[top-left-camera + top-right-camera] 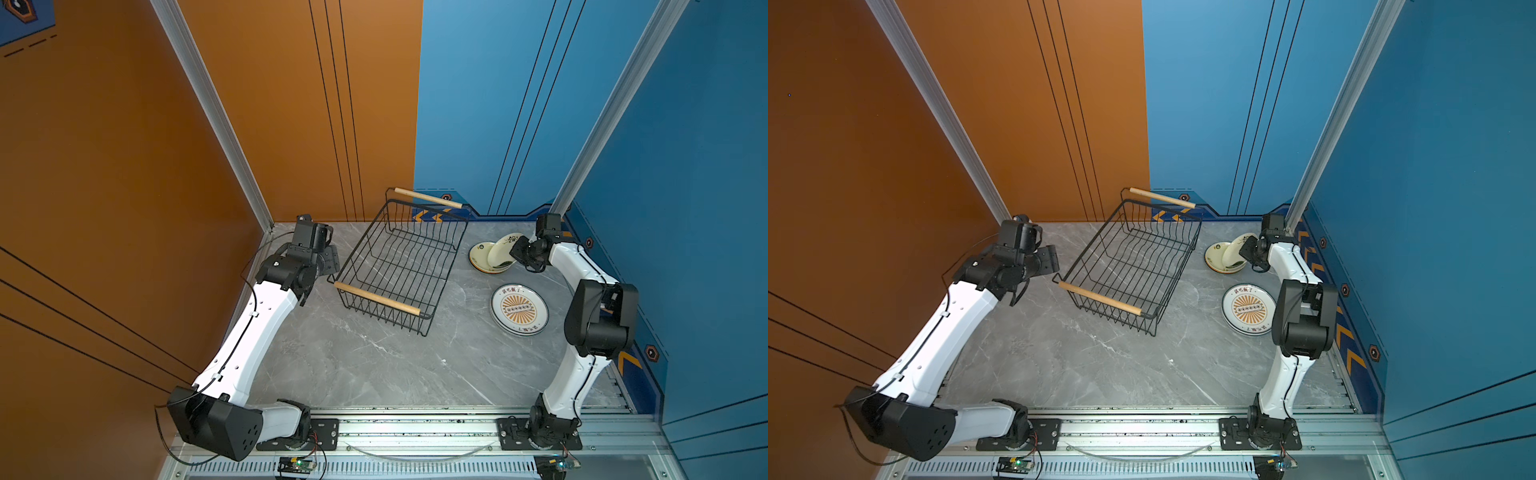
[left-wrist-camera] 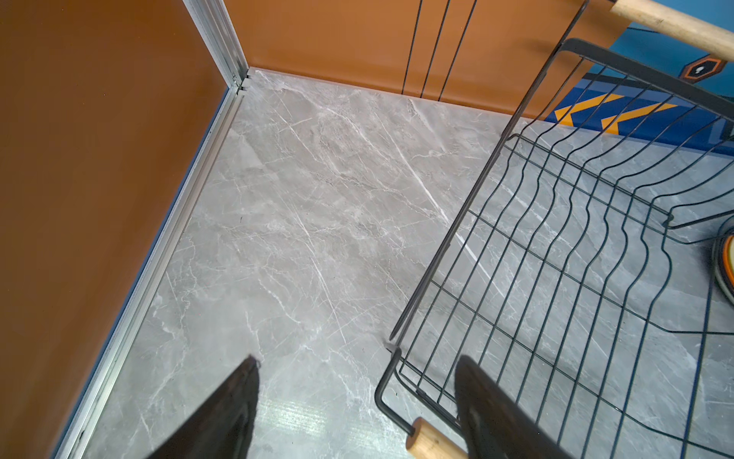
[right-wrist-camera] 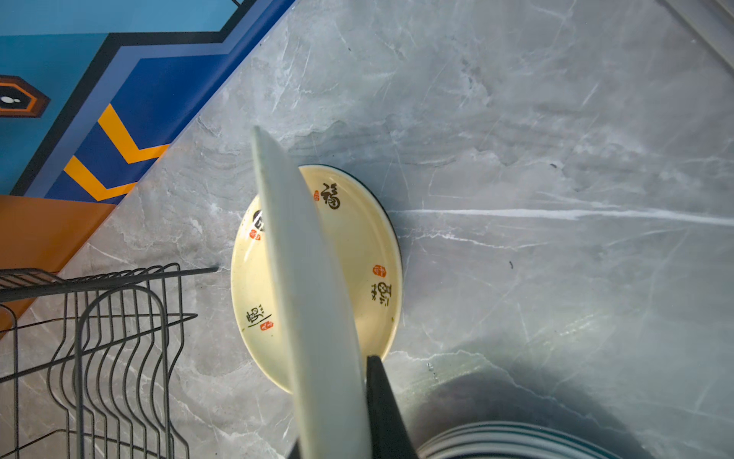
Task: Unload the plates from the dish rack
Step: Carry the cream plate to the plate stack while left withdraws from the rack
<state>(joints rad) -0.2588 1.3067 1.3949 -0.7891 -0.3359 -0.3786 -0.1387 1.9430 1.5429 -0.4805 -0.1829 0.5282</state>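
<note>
Left claw (image 2: 357, 359): is being held released, fingers (image 2: 488, 405) spread wide with bare desk (image 2: 317, 218) and a corner of the dish rack showing between them.

Dish rack (image 1: 360, 241): is being seen standing on the desk just beside the left claw, on the side toward the right claw. Its near wooden handle (image 1: 377, 298) is lying close to one finger; contact cannot be told.

Right claw (image 1: 516, 250): is being held clenched on the rim of a white plate (image 3: 310, 278), which is being carried steeply tilted. Directly under this claw a cream plate (image 3: 357, 246) with Chinese characters is lying flat on the desk, beside the rack. Whether the two plates are touching cannot be told.

Sunburst plate (image 1: 519, 309): is being seen lying flat near the right claw, toward that arm's base, apart from the cream plate, with further rims showing beneath it.
</note>
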